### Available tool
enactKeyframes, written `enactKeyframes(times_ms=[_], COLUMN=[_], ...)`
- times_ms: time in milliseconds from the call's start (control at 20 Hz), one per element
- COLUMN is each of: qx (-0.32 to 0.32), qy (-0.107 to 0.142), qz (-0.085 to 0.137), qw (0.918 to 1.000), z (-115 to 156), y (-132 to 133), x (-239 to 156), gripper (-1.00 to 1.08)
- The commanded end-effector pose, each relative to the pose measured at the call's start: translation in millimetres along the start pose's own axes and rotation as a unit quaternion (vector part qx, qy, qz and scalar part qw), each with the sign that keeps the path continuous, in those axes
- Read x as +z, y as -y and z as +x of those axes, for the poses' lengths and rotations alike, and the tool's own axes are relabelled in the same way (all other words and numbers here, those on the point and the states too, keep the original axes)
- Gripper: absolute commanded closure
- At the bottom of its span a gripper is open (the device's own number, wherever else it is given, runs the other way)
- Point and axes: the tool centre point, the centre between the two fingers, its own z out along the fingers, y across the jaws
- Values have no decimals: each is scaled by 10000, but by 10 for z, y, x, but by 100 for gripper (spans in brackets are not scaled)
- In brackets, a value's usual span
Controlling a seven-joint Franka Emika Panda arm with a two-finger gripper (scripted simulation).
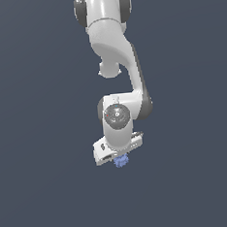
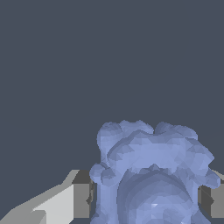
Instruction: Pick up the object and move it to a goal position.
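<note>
Small periwinkle-blue lumpy block with knobbly edges (image 2: pixel 151 175) sits right between the two grey finger pads (image 2: pixel 81 200), filling the gap, ring-like mark facing the wrist camera. In the exterior view the same block (image 1: pixel 121 161) pokes out just below the white Panda hand, tiny against it. Both pads look pressed against the block's sides, so the white-and-grey parallel gripper (image 1: pixel 120 158) reads as clenched on the block. No shadow or contact line under it; whether it is lifted off the plain dark grey ground (image 1: pixel 44 189) can't be told.

No goal marker visible in either view.

Step in hand, by my read: carry the held block to the goal. To do it well:
- keep the squeeze steady; knobbly sides mean few contact points, so slip or twist is a risk
- move smoothly, no jerks or fast wrist turns
- hold the hand pointing down so the block hangs straight
- don't release until over the target.
</note>
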Motion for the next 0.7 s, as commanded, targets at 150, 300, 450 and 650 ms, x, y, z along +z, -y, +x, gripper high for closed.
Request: enactKeyframes(times_ms=[150,300,450,650], qx=[-2,-2,-2,-3], qy=[-5,-5,-5,-4], qz=[-1,-4,-4,-7], qw=[10000,10000,10000,10000], z=[-112,-203,-314,-474], y=[144,261,400,608], x=[-167,-298,-457,-693], gripper=[108,108,108,108])
